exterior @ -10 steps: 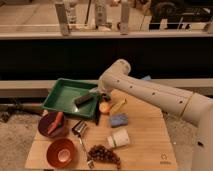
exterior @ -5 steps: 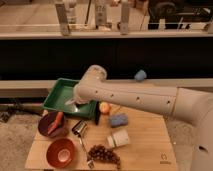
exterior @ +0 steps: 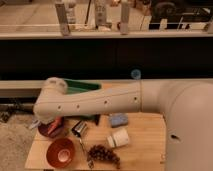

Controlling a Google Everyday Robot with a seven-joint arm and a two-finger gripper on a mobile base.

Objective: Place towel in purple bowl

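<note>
The gripper sits low at the left, right over the purple bowl; can't tell its grip or spot the towel.

purple bowl below end effector

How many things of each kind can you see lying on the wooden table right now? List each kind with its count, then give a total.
Bowls: 2, purple bowl and orange bowl
Trays: 1, green tray
Cups: 2, white cup and metal cup
Sponges: 1, blue sponge
Grapes: 1 bunch
Utensils: 1, metal utensil
Total: 8
The gripper hangs by the purple bowl.
</note>
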